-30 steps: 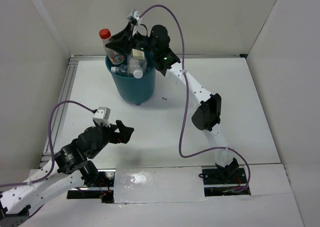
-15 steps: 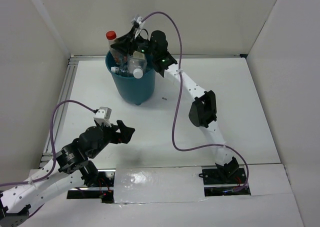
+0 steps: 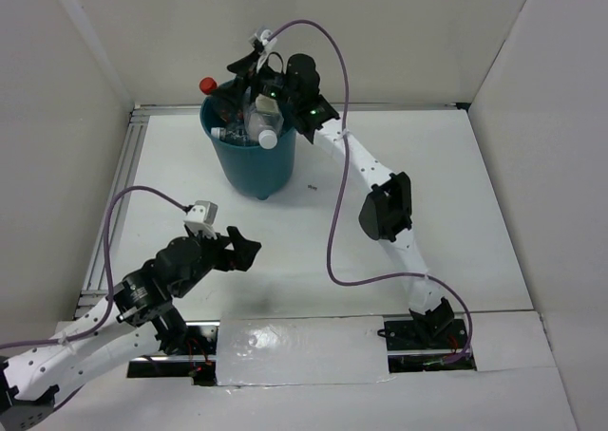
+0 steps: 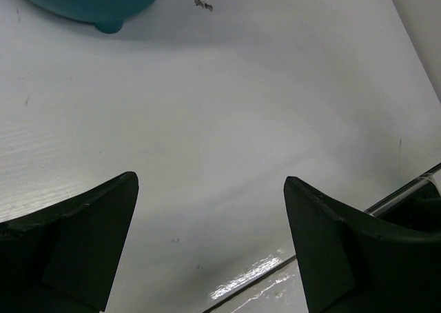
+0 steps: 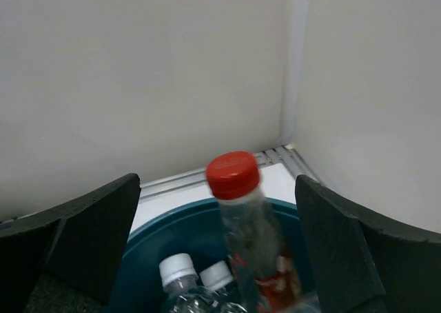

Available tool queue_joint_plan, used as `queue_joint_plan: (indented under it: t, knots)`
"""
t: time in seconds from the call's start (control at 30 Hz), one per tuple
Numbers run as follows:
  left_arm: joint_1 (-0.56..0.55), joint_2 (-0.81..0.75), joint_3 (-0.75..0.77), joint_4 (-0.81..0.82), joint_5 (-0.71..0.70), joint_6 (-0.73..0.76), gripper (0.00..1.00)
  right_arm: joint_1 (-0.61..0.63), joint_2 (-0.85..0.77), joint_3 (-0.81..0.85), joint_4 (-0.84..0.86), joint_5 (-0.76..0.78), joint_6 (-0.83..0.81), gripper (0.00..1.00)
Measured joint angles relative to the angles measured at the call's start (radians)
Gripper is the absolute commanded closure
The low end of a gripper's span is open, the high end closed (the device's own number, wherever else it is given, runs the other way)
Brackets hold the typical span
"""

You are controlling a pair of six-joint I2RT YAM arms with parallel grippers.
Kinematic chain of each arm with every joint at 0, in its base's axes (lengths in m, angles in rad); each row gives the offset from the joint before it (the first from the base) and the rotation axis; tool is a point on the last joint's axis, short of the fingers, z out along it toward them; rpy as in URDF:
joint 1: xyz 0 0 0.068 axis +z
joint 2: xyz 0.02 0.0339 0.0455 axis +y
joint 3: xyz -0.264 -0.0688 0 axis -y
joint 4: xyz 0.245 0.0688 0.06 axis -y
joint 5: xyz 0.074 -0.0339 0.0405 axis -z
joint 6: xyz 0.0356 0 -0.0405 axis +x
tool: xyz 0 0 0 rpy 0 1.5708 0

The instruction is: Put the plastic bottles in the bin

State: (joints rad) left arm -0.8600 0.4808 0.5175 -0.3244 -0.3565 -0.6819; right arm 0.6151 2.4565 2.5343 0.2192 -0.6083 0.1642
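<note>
Now the right tool (image 5: 217,189) hangs spread wide, gripping nothing. The red-capped bottle (image 5: 251,237) stands in the bin (image 3: 249,165), upper left in the overhead view. Best to lift straight up, clear of its cap. The left tool (image 4: 210,189) gapes empty over the desk (image 3: 456,194).

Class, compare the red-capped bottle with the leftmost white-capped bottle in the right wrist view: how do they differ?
The red-capped bottle stands taller, leaning, its cap above the rim of the bin; the white-capped bottle sits lower inside. The red-capped bottle shows a red label; the white-capped bottle shows none. Both are clear plastic in the teal bin.
</note>
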Motion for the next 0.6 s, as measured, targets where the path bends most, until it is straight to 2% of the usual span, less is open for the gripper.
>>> queue_joint_plan:
  t: [0.17,0.3,0.47,0.53,0.6]
  knots:
    - [0.0,0.081,0.0,0.065,0.024,0.027,0.01,-0.047,-0.134,-0.013,-0.243,0.096,-0.158,0.0]
    - [-0.006,0.189,0.019,0.097,0.057,0.075,0.01,-0.168,-0.37,-0.148,-0.494,0.194,-0.269,0.0]
    - [-0.008,0.32,0.065,0.139,0.101,0.13,0.01,-0.417,-0.801,-0.694,-0.64,0.38,-0.328,0.0]
    - [-0.008,0.352,0.068,0.169,0.116,0.146,0.01,-0.455,-0.941,-0.905,-0.674,0.477,-0.333,0.0]
    - [-0.008,0.381,0.071,0.188,0.127,0.16,0.01,-0.442,-1.055,-1.093,-0.689,0.539,-0.33,0.0]
